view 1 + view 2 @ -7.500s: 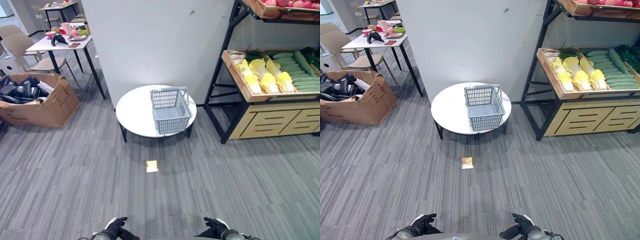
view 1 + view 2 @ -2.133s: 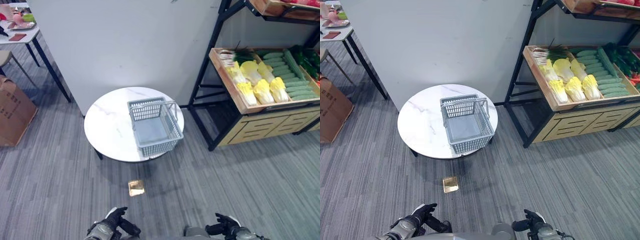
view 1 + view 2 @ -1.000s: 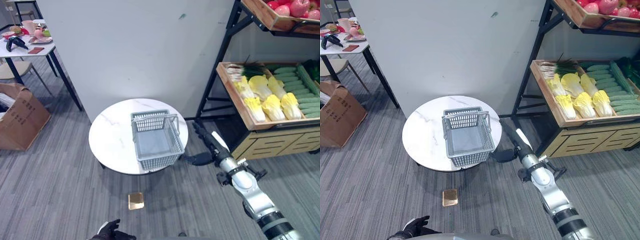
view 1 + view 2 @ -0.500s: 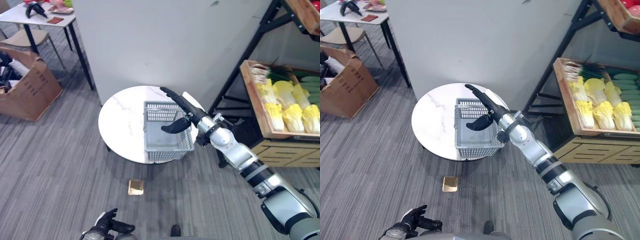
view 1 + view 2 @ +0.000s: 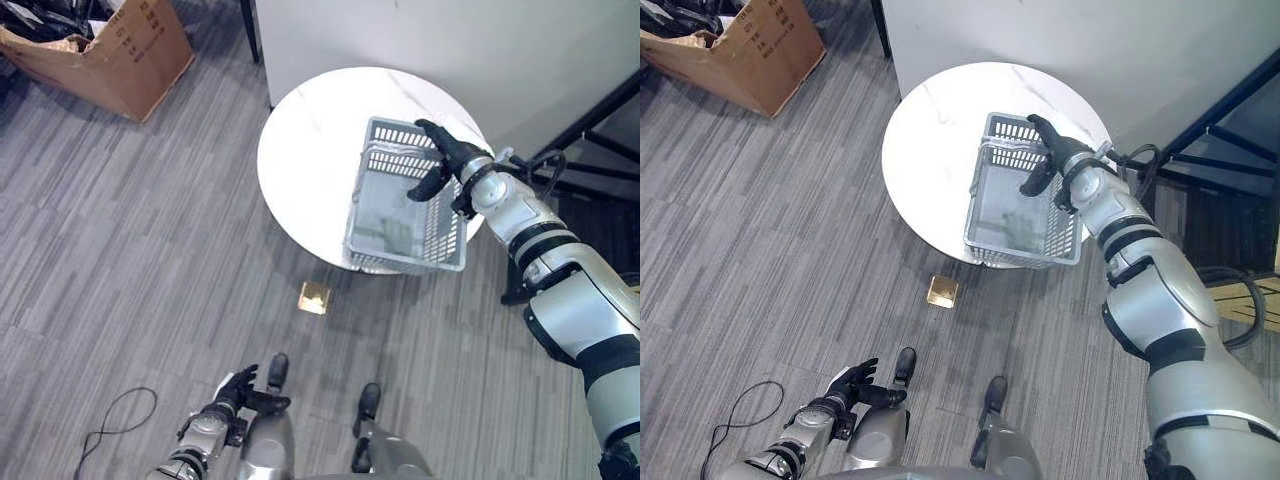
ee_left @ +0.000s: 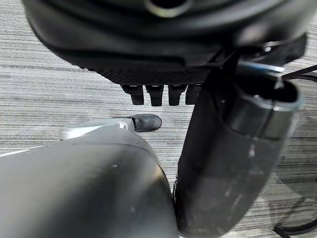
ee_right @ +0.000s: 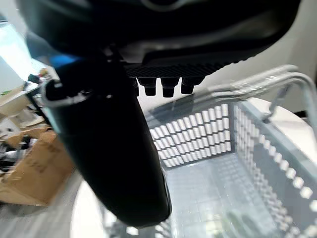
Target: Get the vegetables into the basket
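From the left eye view, the grey basket (image 5: 405, 205) stands on the round white table (image 5: 310, 150), at the side toward the robot's right, with its near end reaching past the table's edge. The right hand (image 5: 440, 160) is over the basket's far right corner, fingers (image 5: 430, 132) stretched above the rim by the folded handles, thumb hanging over the basket's mouth. It is still moving above the rim, open, rather than clasping it. The basket's inside looks bare. The table's left half offers free surface. A cardboard box (image 5: 110, 45) sits well apart on the carpet, and a small tan square (image 5: 315, 297) lies on the floor just before the table.

In the right eye view the left hand (image 5: 845, 388) hangs low beside the body, fingers loosely spread, holding nothing.

The left wrist view looks along that hand toward striped grey carpet (image 6: 59, 84); its fingertips (image 6: 158, 94) stick out straight.

The right wrist view has the fingertips (image 7: 161, 87) short and straight above the basket's mesh wall, the metal handles (image 7: 262, 82) running just beside them, and the thumb (image 7: 114, 148) hanging down in front of the open basket.
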Controlling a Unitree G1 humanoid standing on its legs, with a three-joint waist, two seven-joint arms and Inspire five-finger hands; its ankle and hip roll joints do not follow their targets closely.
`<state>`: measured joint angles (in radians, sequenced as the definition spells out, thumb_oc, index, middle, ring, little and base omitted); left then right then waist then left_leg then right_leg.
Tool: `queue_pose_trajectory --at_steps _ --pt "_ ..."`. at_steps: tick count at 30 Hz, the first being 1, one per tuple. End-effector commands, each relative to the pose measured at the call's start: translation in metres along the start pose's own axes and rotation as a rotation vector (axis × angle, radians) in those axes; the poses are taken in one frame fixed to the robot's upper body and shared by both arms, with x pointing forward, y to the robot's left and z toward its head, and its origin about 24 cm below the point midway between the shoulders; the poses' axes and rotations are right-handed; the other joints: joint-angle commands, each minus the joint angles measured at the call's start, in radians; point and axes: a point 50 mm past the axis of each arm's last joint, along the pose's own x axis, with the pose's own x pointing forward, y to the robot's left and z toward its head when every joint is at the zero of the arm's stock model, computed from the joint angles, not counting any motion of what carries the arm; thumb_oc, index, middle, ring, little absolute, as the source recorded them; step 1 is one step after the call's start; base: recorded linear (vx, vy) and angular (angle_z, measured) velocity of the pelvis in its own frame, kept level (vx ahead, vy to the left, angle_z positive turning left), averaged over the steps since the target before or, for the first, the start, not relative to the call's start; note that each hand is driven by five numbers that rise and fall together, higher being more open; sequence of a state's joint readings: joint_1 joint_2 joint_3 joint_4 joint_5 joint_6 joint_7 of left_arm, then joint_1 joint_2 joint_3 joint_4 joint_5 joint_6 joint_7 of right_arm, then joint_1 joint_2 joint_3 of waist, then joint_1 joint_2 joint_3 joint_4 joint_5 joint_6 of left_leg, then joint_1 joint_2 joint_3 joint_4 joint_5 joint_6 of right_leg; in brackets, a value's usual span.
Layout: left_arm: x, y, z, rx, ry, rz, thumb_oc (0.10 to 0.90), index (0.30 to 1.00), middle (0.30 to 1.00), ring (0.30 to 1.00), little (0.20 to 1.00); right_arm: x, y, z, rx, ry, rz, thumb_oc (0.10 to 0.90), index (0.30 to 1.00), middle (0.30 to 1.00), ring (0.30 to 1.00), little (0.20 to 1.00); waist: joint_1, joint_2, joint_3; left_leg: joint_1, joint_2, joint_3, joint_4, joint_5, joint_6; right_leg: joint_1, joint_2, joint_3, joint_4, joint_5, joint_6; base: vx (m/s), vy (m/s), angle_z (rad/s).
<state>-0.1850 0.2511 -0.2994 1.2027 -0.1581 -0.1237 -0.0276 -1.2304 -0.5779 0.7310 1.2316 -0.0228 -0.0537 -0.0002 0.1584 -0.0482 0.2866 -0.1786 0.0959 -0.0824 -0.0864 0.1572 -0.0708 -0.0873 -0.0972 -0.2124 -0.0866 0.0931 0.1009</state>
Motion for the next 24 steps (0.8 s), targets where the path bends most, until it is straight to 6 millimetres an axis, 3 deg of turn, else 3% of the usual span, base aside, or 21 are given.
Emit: queue_pose_trajectory --at_steps 1,5,6,18,21,24 --pt "-0.021 0.002 -0.069 0.139 0.247 -0.019 0.9 1.0 1.0 1.0 1.0 -0.002 -0.065 0.037 -0.068 -0.127 -0.203 0.9 1.0 1.0 1.0 1.0 -0.002 -0.052 -0.043 0.046 -0.026 -0.01 -0.001 -0.058 -0.03 -0.048 -0.046 0.057 -0.001 0.049 0.079 0.02 -0.031 0.16" --pt "-0.021 -0.001 -0.069 0.139 0.249 -0.023 0.9 1.0 1.0 1.0 1.0 -0.005 -0.08 0.016 -0.148 -0.026 -0.221 0.9 1.0 1.0 1.0 1.0 0.008 -0.031 -0.035 0.017 -0.027 -0.029 -0.001 -0.047 -0.042 -0.065 -0.047 0.04 -0.001 0.044 0.081 0.02 -0.027 0.15" --pt "-0.02 -0.003 -0.068 0.146 0.245 -0.03 0.9 1.0 1.0 1.0 1.0 -0.005 -0.077 0.012 -0.162 -0.006 -0.204 0.4 0.3 0.3 0.3 0.3 0.01 -0.025 -0.035 0.016 -0.028 -0.034 -0.001 -0.046 -0.044 -0.064 -0.047 0.034 -0.001 0.041 0.08 0.02 -0.016 0.18" --pt "-0.019 -0.005 -0.068 0.157 0.256 -0.028 0.9 1.0 1.0 1.0 1.0 0.001 -0.051 0.015 -0.042 -0.006 -0.164 0.4 0.3 0.3 0.3 0.3 0.009 -0.012 -0.029 0.011 -0.029 -0.04 -0.001 -0.042 -0.045 -0.07 -0.046 0.033 -0.001 0.042 0.08 -0.02 -0.002 0.02" --pt "-0.019 -0.004 -0.068 0.152 0.264 -0.024 0.9 1.0 1.0 1.0 1.0 0.002 -0.029 0.013 0.037 -0.009 -0.115 0.4 0.3 0.3 0.3 0.3 0.007 -0.016 -0.033 0.024 -0.03 -0.039 -0.001 -0.046 -0.04 -0.06 -0.047 0.037 -0.001 0.043 0.078 -0.03 0.011 0.02" --pt "-0.02 -0.001 -0.069 0.147 0.271 -0.018 0.9 1.0 1.0 1.0 1.0 0.003 -0.018 0.017 0.109 -0.033 -0.096 0.4 0.3 0.3 0.3 0.3 0.002 -0.024 -0.039 0.038 -0.029 -0.033 -0.001 -0.053 -0.038 -0.049 -0.048 0.039 -0.001 0.043 0.077 0.0 0.0 0.0"
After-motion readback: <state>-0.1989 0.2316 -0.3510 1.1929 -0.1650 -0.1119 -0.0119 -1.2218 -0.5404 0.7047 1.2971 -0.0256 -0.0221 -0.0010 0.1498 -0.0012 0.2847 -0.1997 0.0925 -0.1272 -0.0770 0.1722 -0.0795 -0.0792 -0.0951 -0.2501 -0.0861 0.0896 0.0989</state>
